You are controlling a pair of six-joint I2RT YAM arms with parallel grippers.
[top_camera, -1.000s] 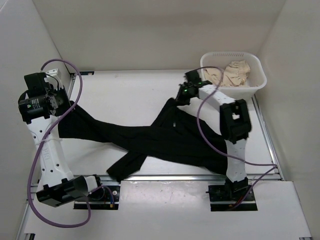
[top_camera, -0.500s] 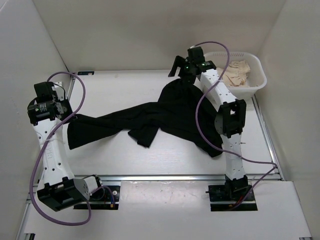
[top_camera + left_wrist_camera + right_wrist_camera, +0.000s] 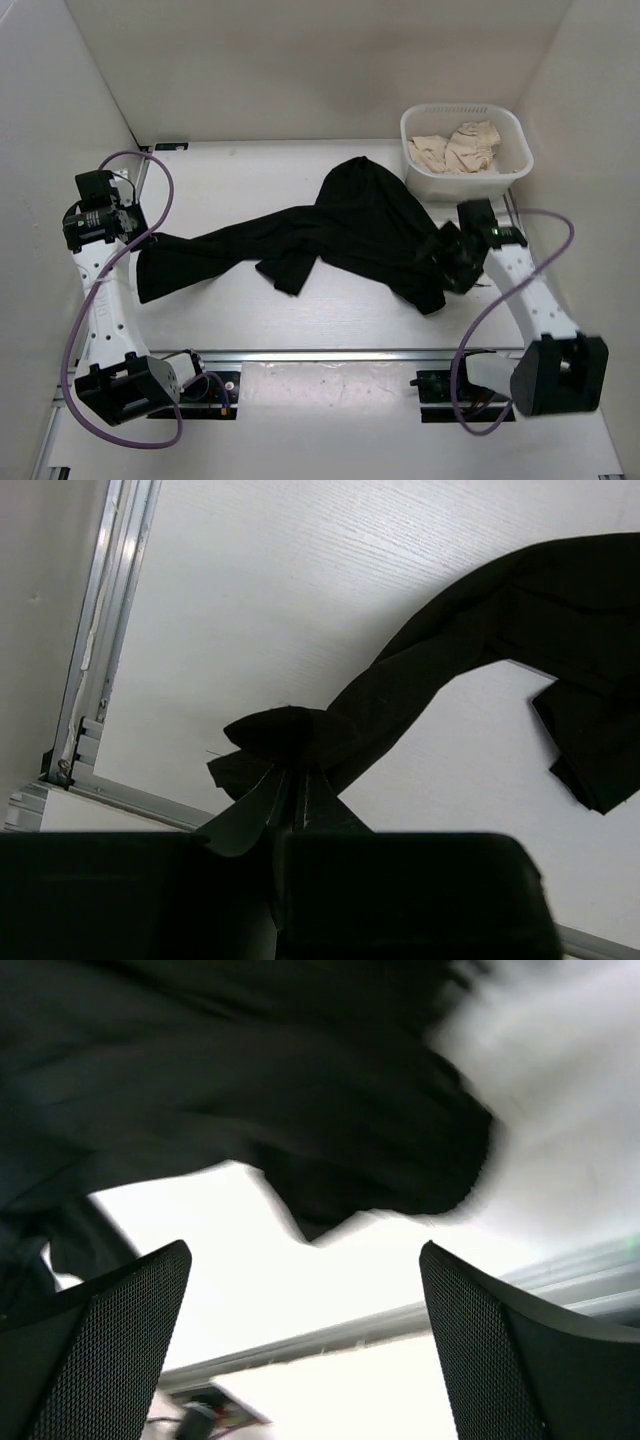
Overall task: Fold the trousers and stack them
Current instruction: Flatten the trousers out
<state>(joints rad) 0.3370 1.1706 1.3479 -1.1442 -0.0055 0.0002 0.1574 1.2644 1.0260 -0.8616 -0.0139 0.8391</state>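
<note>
The black trousers (image 3: 340, 230) lie crumpled across the table, from a flat end at the left to a bunched heap rising toward the back centre. My left gripper (image 3: 138, 240) is shut on the trousers' left end; the left wrist view shows the fingers (image 3: 296, 792) pinched together on a fold of black cloth (image 3: 290, 735). My right gripper (image 3: 443, 265) hangs open just over the trousers' near right edge. In the right wrist view its mesh-faced fingers (image 3: 110, 1340) stand wide apart with nothing between them, the black fabric (image 3: 250, 1080) just beyond.
A white basket (image 3: 462, 186) with beige cloths (image 3: 458, 148) stands at the back right, close behind the right arm. A metal rail (image 3: 330, 355) runs along the table's near edge, and white walls close in on the left, back and right.
The right gripper opened and let go of the trousers at the back, then swung to the near right beside their lower edge. The left gripper kept its hold and moved lower.
</note>
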